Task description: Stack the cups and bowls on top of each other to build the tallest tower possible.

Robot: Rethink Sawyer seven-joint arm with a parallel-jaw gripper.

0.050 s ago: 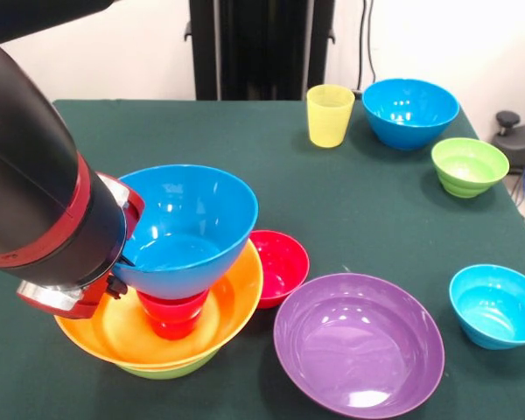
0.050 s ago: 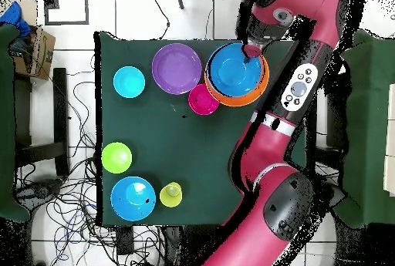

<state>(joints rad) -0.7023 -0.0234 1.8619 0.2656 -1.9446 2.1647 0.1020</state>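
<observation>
One medium blue bowl (image 1: 185,229) is the piece in hand: it sits upright, mouth up, with its foot resting on the upright red cup (image 1: 172,315) that stands inside the large orange bowl (image 1: 166,328), which in turn nests in a lime-green bowl (image 1: 171,367) showing only as a sliver at the bottom. The pincer (image 1: 114,262) lies at the blue bowl's rim on the side toward the arm, so the tower extends sideways from it and below it; the tower's axis runs vertically, and the blue bowl appears roughly centred on the cup, a judgement only, since the cup's top is hidden by the bowl. Whether the pincer is closed on the rim or has let go cannot be told, because the wrist housing covers it in the front view. Seen from overhead, the blue bowl (image 2: 234,71) is ringed by orange, confirming near-concentric alignment, and the pincer (image 2: 251,49) shows reaching over the rim. The front view alone reveals the cup and the height of the stack. Beside the tower, away from the pincer, a small red bowl (image 1: 280,265) touches the orange rim; the purple bowl (image 1: 359,346) lies beyond it on the counter (image 1: 350,210), and a yellow cup (image 1: 329,115) stands well apart.
</observation>
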